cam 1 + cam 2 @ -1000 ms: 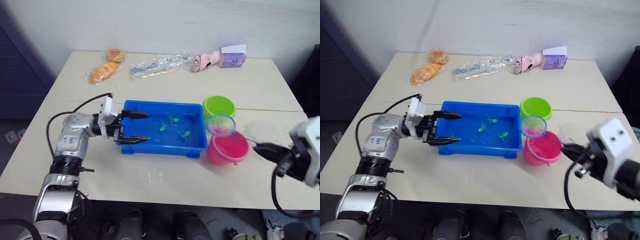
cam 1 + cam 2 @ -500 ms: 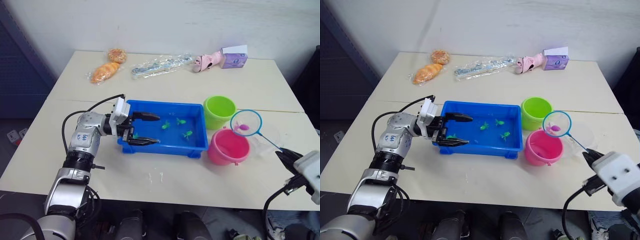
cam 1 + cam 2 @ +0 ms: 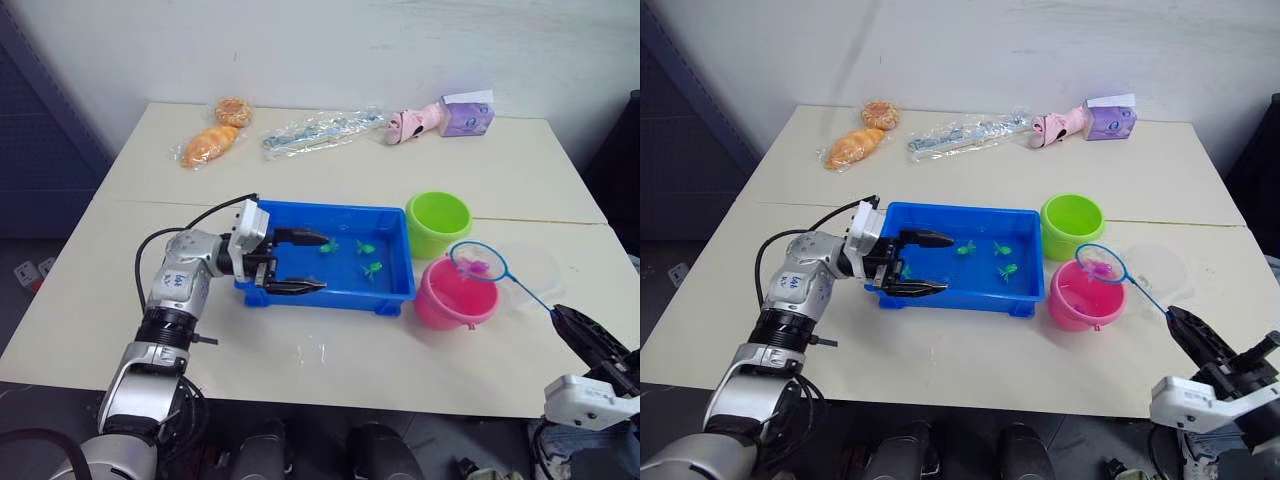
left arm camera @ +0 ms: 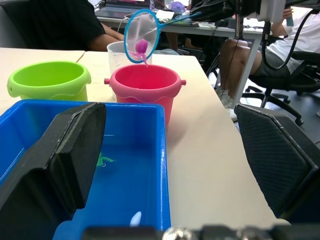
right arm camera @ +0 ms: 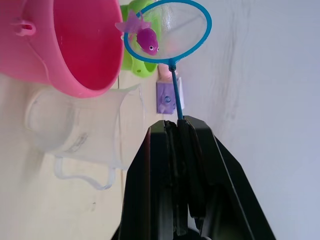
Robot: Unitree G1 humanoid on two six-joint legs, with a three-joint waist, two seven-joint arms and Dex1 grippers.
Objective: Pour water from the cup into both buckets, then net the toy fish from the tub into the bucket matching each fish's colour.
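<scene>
Pink fish (image 5: 146, 39) in the net (image 3: 478, 263), clamped in the right gripper (image 5: 181, 131), has shifted sideways over the pink bucket (image 3: 455, 295) near the tabletop's right edge, ready to tip; left gripper (image 3: 300, 262) open over the tub (image 3: 400, 290).

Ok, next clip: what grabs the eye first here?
The blue-rimmed net, gripped by the right gripper, hangs over the pink bucket with a magenta fish in its mesh. To the left, the left gripper holds its fingers open at the blue tub, where green fish float.
</scene>
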